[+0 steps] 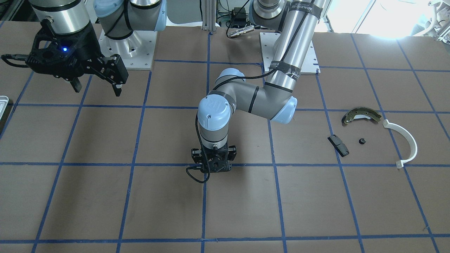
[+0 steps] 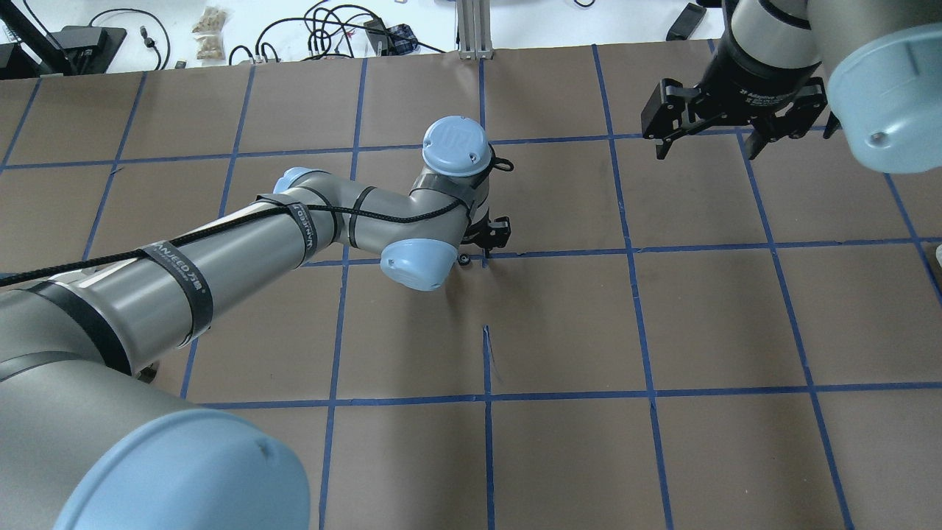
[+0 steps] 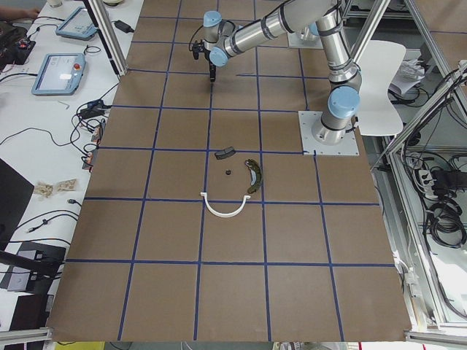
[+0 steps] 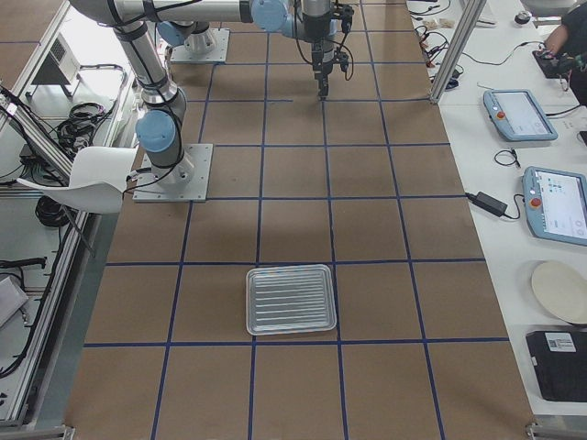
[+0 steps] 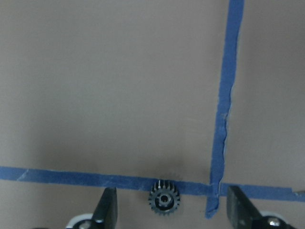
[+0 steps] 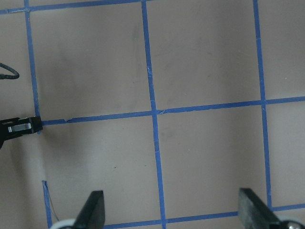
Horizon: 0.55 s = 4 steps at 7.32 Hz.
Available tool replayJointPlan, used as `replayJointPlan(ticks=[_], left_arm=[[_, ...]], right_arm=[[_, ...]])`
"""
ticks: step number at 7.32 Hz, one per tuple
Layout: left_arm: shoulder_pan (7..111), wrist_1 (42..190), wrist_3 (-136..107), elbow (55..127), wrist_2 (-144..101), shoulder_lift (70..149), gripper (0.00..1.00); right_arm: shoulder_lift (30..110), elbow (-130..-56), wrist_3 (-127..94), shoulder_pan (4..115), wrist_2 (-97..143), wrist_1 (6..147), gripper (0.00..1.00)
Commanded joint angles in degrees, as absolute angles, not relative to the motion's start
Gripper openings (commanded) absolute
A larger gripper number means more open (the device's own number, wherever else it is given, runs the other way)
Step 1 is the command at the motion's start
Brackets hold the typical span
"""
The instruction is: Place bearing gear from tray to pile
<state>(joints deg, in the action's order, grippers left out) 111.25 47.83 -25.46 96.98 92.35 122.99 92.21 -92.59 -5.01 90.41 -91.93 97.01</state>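
Closest to my left wrist camera stand the two black fingers [image 5: 107, 210] of my left gripper [image 5: 170, 190], spread wide. Between them, touching neither, the small black toothed bearing gear [image 5: 163, 200] lies flat on the brown table [image 5: 119, 86]. Its bore faces up, and it sits on the edge of a blue tape line [image 5: 71, 175], just beside the blue tape crossing [image 5: 215, 187].

Through my right wrist camera, my right gripper [image 6: 171, 191] is spread wide too, with table and tape showing between its fingers. The crossing sits at that view's left edge, a black bit of my left gripper just beside it.

From overhead, the gear is a dark speck just beside the crossing, under my left wrist. My right gripper hangs in the air well apart from the crossing, on my right.

From the front, the pile [image 1: 362, 140] lies well apart from the crossing on my left. It holds a curved olive-metal brake shoe [image 1: 360, 115], a white plastic half-ring [image 1: 407, 140], a small black rectangular block [image 1: 338, 145] and a small black round part [image 1: 362, 141] that I cannot make out. The rim of the shallow pale grey-white tray [image 1: 2, 104] shows at the view's edge on my right, well apart from the crossing.

From my right end, the tray [image 4: 291, 301] lies flat with its ribbed floor up, nearer that camera than the crossing.
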Motion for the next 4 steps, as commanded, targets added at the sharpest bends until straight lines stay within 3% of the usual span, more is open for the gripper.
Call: replayJointPlan(ticks=[1, 4], left_arm=[[111.01, 47.72, -24.79, 96.86, 92.37, 122.96, 0.01], [108.83, 49.03, -24.52, 96.68, 92.37, 120.78, 0.00]], right_arm=[[92.20, -92.55, -5.01, 90.35, -91.85, 97.03, 1.00], [92.29, -92.64, -5.01, 90.44, -91.85, 97.03, 1.00]])
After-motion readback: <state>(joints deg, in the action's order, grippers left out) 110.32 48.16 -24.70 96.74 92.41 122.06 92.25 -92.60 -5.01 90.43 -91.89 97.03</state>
